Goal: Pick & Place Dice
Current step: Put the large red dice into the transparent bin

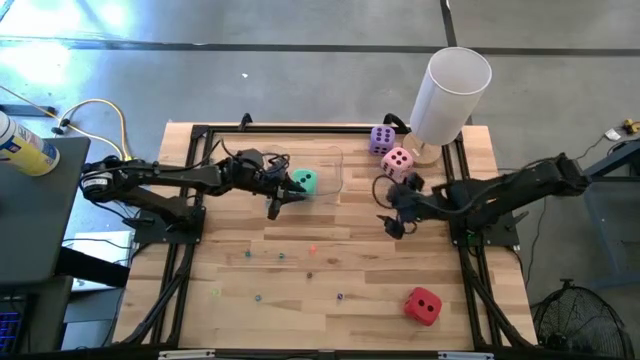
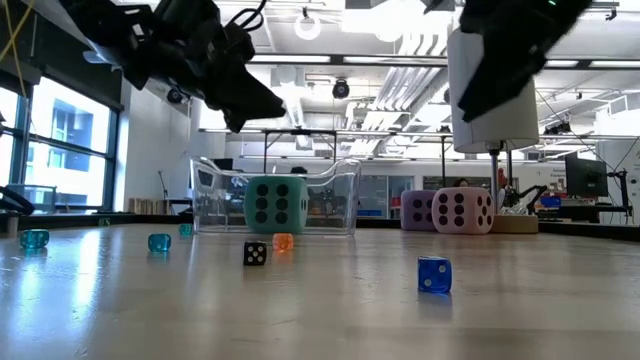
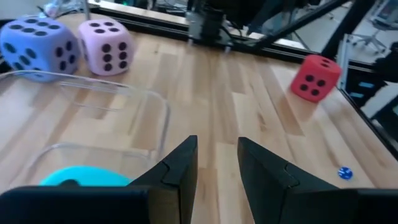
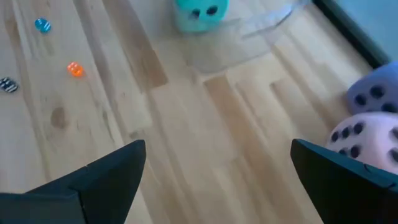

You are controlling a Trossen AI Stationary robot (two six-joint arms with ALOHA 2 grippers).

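The teal die [image 1: 306, 180] [image 2: 275, 201] [image 3: 78, 177] sits on its bottom face inside a clear container [image 1: 338, 172] [image 2: 345, 200]. My left gripper [image 1: 276, 207] [image 3: 217, 163] hovers just near-left of it, fingers narrowly open and empty. The pink die [image 1: 398, 162] [image 4: 367, 134] and purple die [image 1: 381, 139] [image 4: 373, 93] stand side by side on the table near the white cylinder. My right gripper [image 1: 392, 226] [image 4: 217, 149] hangs wide open on the near side of the pink die, touching nothing. The red die [image 1: 423, 305] [image 3: 316, 76] rests alone by the near right corner.
A tall white cylinder [image 1: 450, 92] stands at the far right, to the right of the purple die. Several tiny dice lie scattered over the middle of the table, among them a blue one [image 2: 433, 275], a black one [image 2: 255, 253] and an orange one [image 2: 283, 242]. Black rails frame the tabletop.
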